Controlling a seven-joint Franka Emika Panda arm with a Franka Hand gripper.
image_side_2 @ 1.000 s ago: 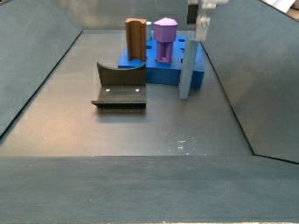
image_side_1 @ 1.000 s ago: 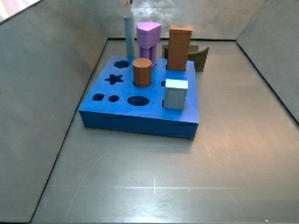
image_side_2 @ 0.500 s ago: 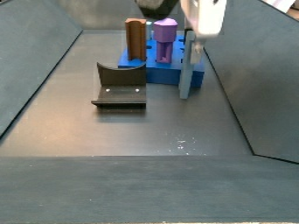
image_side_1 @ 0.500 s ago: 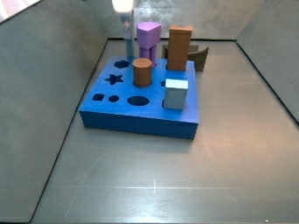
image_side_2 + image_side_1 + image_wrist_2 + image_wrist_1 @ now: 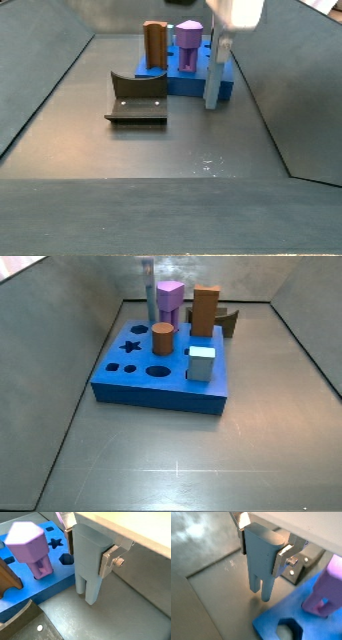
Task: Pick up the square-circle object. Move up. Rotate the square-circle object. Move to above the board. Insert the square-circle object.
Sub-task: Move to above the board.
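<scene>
The gripper (image 5: pixel 263 548) hangs at the back of the desk (image 5: pixel 174 456), beside the far edge of the board (image 5: pixel 167 391); its jaws are pinching the peg (image 5: pixel 262 564), the silver plates flat against two of its sides in both wrist views; the peg (image 5: pixel 90 567) stands upright, lower end forked, still standing on the desk floor and just off the board's edge rather than over a hole, as far as the wrist views show; in a side view the peg (image 5: pixel 218 75) stands alongside the board (image 5: pixel 201 85), near the purple peg (image 5: pixel 191 45). So the peg has only just been gripped; lifting is still to come, and the rotation probably too; what is left after that is to carry the peg above its hole and push it in.
</scene>
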